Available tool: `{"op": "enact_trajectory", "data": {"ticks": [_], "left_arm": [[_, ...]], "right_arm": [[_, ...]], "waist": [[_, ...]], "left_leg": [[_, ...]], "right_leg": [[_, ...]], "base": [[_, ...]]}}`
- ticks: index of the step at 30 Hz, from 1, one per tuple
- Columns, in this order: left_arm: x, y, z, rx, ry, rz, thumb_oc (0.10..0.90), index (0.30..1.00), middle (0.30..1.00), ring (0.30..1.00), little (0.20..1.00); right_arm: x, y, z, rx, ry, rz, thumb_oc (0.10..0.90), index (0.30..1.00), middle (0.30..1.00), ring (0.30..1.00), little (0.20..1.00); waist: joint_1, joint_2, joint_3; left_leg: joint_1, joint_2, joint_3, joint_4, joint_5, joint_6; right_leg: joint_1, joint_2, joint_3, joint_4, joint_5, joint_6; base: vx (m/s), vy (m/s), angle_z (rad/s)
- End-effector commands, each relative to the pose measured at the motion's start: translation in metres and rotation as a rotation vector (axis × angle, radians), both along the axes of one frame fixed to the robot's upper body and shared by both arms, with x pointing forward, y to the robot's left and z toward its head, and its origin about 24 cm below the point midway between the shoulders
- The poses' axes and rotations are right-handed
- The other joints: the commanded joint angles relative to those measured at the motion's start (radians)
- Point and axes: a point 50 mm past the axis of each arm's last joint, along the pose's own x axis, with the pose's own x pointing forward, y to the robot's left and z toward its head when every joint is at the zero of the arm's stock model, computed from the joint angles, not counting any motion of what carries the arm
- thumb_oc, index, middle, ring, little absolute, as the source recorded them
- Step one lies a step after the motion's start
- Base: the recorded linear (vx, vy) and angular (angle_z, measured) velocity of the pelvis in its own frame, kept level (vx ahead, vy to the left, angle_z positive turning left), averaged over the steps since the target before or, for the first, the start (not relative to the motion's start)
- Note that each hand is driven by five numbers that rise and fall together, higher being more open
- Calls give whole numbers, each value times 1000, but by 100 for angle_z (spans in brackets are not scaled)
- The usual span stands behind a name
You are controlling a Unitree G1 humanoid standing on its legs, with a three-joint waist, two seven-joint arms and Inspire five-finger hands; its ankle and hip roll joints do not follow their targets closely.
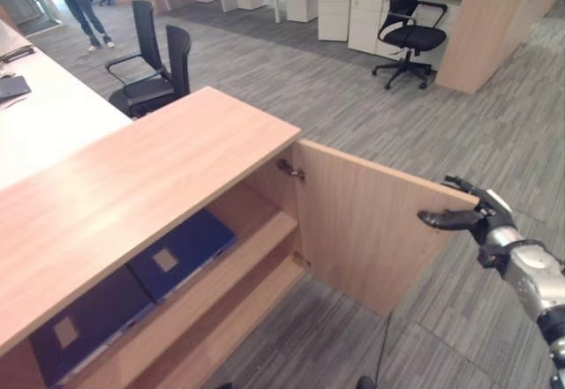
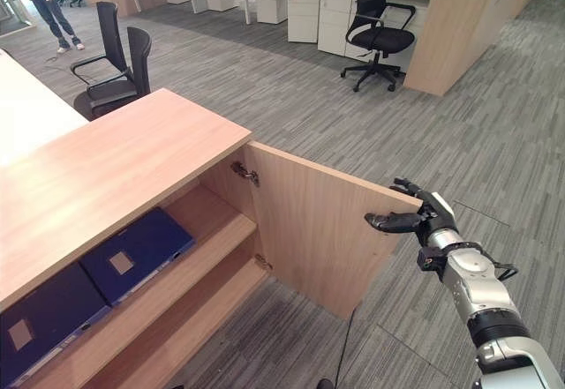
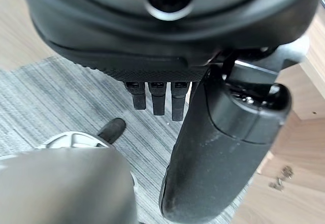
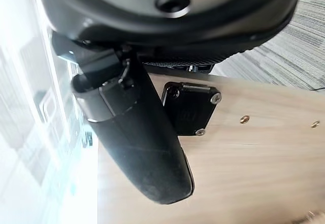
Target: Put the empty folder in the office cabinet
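The office cabinet (image 1: 132, 186) stands low on the grey carpet with a light wood top, and its door (image 2: 309, 230) is swung wide open toward the robot's right. Two dark blue folders lie flat on the upper shelf (image 1: 256, 239) inside: one folder (image 1: 181, 252) sits nearer the hinge side, the other folder (image 1: 79, 323) lies just beside it, deeper toward the left; each bears a pale label on its cover. Which of them is the empty one cannot be told.

The right hand (image 2: 415, 217) is at the free outer edge of the door, near its top corner, with the thumb lying along the door's face toward the hinge and the fingers (image 2: 408, 183) reaching behind the edge. In the right wrist view the thumb (image 4: 137, 142) stretches straight over the wood panel beside a small black plate held by screws (whether the fingers behind the door are curled or straight cannot be told).

The left hand (image 3: 167, 56) hangs over the carpet beside the cabinet, its fingers (image 3: 157, 94) together in a straight row and the thumb relaxed, holding nothing.

Behind the cabinet stand two black chairs (image 1: 146, 63), a white bench (image 1: 44, 115) at the left, and a black swivel chair (image 1: 406, 27) by a row of desks; a person (image 1: 79, 1) stands far off.
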Motion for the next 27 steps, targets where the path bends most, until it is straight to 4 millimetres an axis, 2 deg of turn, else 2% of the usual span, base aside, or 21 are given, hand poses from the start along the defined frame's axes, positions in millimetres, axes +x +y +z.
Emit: {"op": "enact_trajectory", "data": {"ticks": [1, 5, 7, 9, 11, 12, 14, 16, 22, 24, 25, 27], "left_arm": [[23, 13, 7, 40, -55, -111, 800, 900, 900, 900, 900], [27, 6, 7, 26, -72, -162, 800, 900, 900, 900, 900], [27, 5, 7, 24, -72, -170, 800, 900, 900, 900, 900], [31, 3, 8, 29, -83, -199, 800, 900, 900, 900, 900], [31, 2, 8, 32, -83, -204, 800, 900, 900, 900, 900], [29, 1, 6, 41, -74, -214, 800, 900, 900, 900, 900], [28, -2, 5, 45, -73, -207, 800, 900, 900, 900, 900], [26, -4, 5, 45, -74, -199, 800, 900, 900, 900, 900], [25, -7, 4, 34, -84, -144, 800, 900, 900, 900, 900], [24, -7, 4, 32, -83, -134, 800, 900, 900, 900, 900], [22, -8, 3, 22, -81, -133, 800, 900, 900, 900, 900], [20, -8, 3, 17, -77, -121, 800, 900, 900, 900, 900]], "right_arm": [[-4, 146, -6, 165, 92, 832, 800, 900, 900, 900, 900], [-37, 173, -28, 226, 260, 1049, 800, 900, 900, 900, 900], [-42, 178, -30, 242, 275, 1075, 800, 900, 900, 900, 900], [-52, 191, -32, 284, 291, 1142, 800, 900, 900, 900, 900], [-55, 196, -34, 339, 293, 1134, 800, 900, 900, 900, 900], [-68, 203, -54, 589, 352, 1012, 800, 900, 900, 900, 900], [-84, 206, -77, 812, 406, 859, 800, 900, 900, 900, 900], [-93, 208, -85, 944, 400, 758, 800, 900, 900, 900, 900], [-112, 220, -96, 1202, 417, 622, 800, 900, 900, 900, 900], [-115, 220, -100, 1224, 432, 605, 800, 900, 900, 900, 900], [-120, 218, -106, 1242, 443, 565, 800, 900, 900, 900, 900], [-114, 203, -111, 1211, 395, 478, 800, 900, 900, 900, 900]], "waist": [[95, -68, -40], [108, -75, -37], [109, -75, -38], [115, -78, -38], [116, -79, -40], [113, -77, -41], [107, -75, -41], [107, -79, -43], [114, -87, -41], [117, -86, -39], [123, -86, -37], [137, -83, -33]], "left_leg": [[-7, -2, -91, 4, -12, -49], [-13, -3, -103, 4, -13, -48], [-15, -4, -106, 4, -14, -47], [-19, -8, -113, 4, -19, -41], [-20, -10, -115, 4, -21, -39], [-22, -14, -116, 8, -27, -33], [-23, -19, -117, 12, -34, -29], [-26, -25, -120, 16, -42, -25], [-46, -52, -140, 28, -62, -3], [-52, -59, -148, 29, -63, 0], [-60, -72, -165, 27, -66, 7], [-70, -92, -195, 26, -70, 19]], "right_leg": [[31, 4, -49, 6, -113, 40], [29, 2, -54, 7, -111, 42], [28, 1, -55, 7, -110, 43], [25, -5, -59, 7, -101, 47], [24, -8, -60, 7, -99, 48], [22, -15, -61, 8, -91, 51], [22, -19, -60, 9, -89, 53], [20, -25, -59, 10, -85, 57], [10, -58, -73, 15, -59, 78], [10, -65, -78, 16, -55, 82], [11, -81, -91, 25, -48, 88], [21, -104, -116, 44, -50, 97]], "base": [[-34, 22, -8], [-11, 11, 0], [-18, 35, 8], [-27, 61, 9], [-9, 52, 21], [-9, 79, 29], [-3, 95, 30], [-1, 80, 9], [-3, 99, 6], [-5, 124, 16], [0, 110, 19], [8, 124, 17]]}}
